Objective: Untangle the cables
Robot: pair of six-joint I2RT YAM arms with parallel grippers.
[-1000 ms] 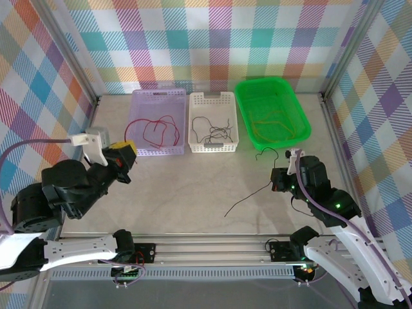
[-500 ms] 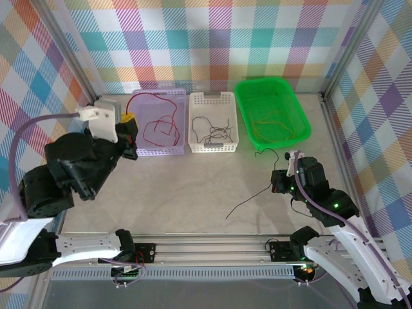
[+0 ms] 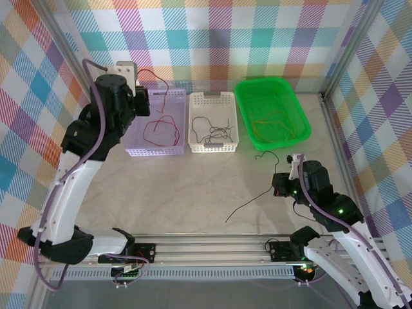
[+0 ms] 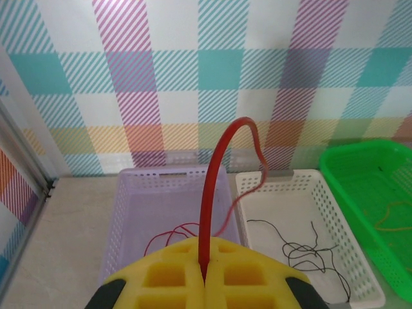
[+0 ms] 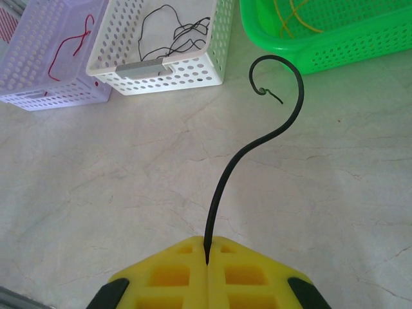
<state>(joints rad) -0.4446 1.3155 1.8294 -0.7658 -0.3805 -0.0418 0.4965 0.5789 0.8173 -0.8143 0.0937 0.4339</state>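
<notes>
left pincer [image 4: 205, 280] raised, red cable [image 4: 206, 212] lifted

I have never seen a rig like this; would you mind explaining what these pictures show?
Two robot arms stand at the near edge of a table. The wide picture comes from a fixed camera above and behind them; the other two from a camera on each wrist, yellow finger pads at the bottom. At the back: a lilac basket, a white basket holding black wires, a green tray holding orange-yellow wire. The raised left gripper is shut on a red cable hanging into the lilac basket; the right gripper is shut on a black cable.
</notes>
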